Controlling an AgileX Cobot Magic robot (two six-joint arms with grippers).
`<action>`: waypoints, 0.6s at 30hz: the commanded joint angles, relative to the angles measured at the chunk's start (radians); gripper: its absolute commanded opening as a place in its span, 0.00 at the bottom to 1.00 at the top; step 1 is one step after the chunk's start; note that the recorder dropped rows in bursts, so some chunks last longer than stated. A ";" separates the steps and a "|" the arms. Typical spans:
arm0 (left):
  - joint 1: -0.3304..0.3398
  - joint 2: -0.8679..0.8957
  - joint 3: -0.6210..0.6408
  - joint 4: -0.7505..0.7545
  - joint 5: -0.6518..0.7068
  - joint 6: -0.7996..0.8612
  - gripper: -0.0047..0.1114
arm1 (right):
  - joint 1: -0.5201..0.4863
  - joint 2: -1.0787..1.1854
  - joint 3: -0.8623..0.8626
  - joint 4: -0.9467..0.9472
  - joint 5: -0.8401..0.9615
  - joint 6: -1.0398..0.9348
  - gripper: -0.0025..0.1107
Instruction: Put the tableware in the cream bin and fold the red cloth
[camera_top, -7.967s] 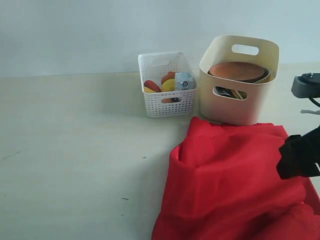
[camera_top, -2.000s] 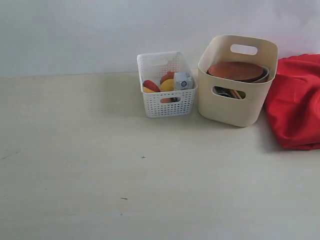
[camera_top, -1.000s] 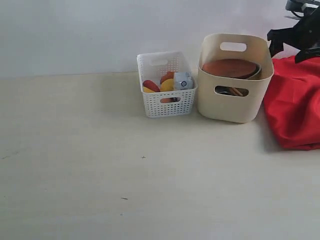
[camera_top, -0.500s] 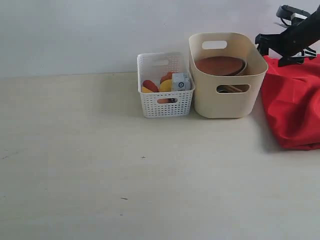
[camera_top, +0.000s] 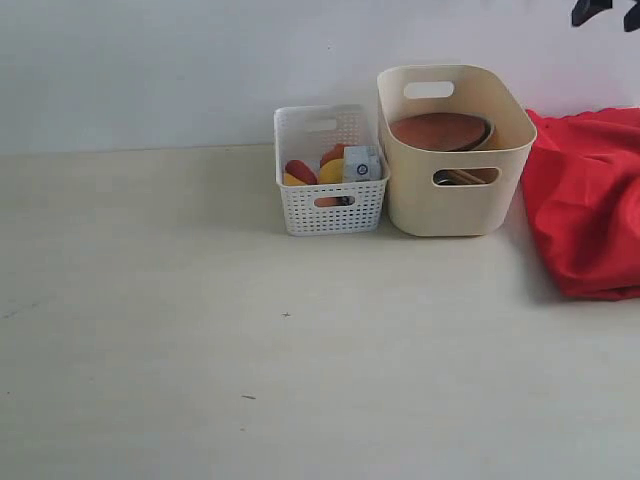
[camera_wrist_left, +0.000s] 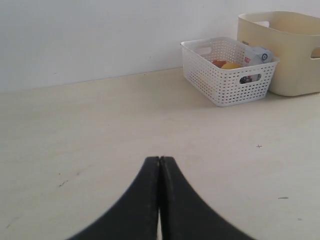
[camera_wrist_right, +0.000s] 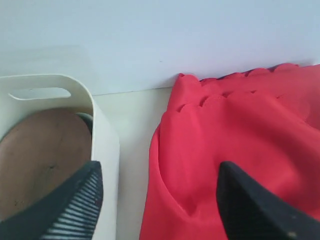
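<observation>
The exterior camera stands in front of the tabletop (camera_top: 200, 350), a little above it, and faces the back wall (camera_top: 150, 60) from well off. The left wrist camera sits low over the tabletop and looks along it toward that wall. Both see the white basket (camera_top: 335, 212) and the cream bin (camera_top: 450, 215). The right wrist camera hangs close above the bin's rim and the red cloth (camera_top: 590, 210), which the exterior view also shows, looking steeply down.

On the surface (camera_top: 200, 330), toward the back, a basket (camera_top: 330, 212) holding food (camera_top: 333, 171) sits just left of a bin (camera_top: 440, 212). A plate (camera_top: 440, 130) lies inside the bin. A cloth (camera_top: 590, 210) is heaped just right of the bin.
</observation>
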 joint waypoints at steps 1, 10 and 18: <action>0.003 -0.006 0.003 -0.001 -0.011 0.004 0.04 | -0.006 -0.094 0.019 -0.013 0.065 0.010 0.48; 0.003 -0.006 0.003 -0.001 -0.011 0.004 0.04 | -0.006 -0.325 0.264 -0.012 0.065 0.012 0.24; 0.003 -0.006 0.003 -0.001 -0.011 0.004 0.04 | -0.006 -0.623 0.669 -0.012 -0.135 -0.029 0.06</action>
